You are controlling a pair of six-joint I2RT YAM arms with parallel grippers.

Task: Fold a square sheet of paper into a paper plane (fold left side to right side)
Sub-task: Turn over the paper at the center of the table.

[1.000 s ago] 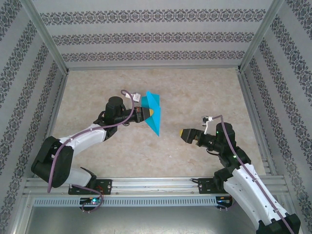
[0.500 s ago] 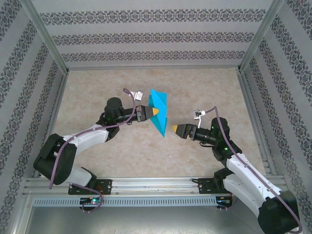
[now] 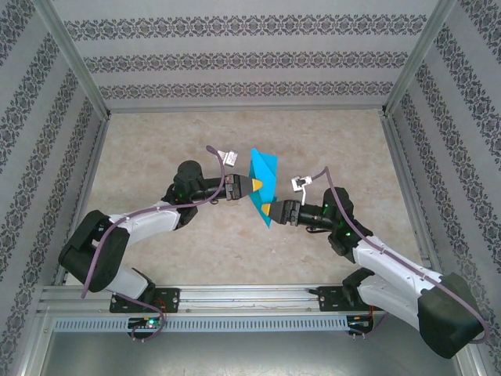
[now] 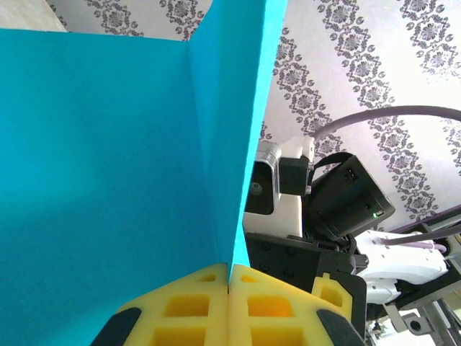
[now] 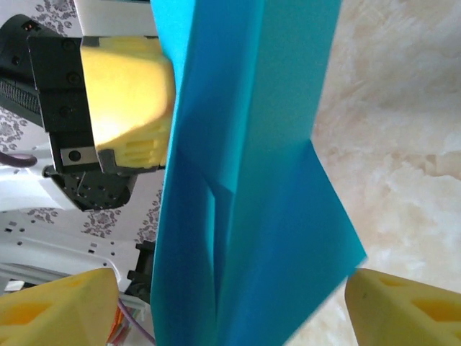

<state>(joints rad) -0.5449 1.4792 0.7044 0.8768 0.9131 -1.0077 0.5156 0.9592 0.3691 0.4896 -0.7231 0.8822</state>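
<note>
The square sheet of paper, turquoise-blue, is folded into a pointed, layered paper plane (image 3: 264, 174) and held upright in the air over the table's middle. My left gripper (image 3: 254, 185) is shut on its folded edge; in the left wrist view the yellow pads (image 4: 180, 306) meet around the paper plane (image 4: 108, 166). My right gripper (image 3: 267, 210) is open at the plane's lower end. In the right wrist view the paper plane (image 5: 252, 187) hangs between the spread yellow fingertips (image 5: 57, 310), and its loose corner almost touches the right one. The left gripper's pad (image 5: 126, 94) shows behind.
A beige marbled tabletop (image 3: 156, 141) lies below, enclosed by patterned walls (image 3: 250, 59) and metal posts. A metal rail (image 3: 250, 298) at the near edge carries both arm bases. The right arm's wrist (image 4: 338, 202) is close behind the paper in the left wrist view.
My right gripper has swung left across the table up to the paper's lower end. My left gripper has carried the paper slightly to the right.
</note>
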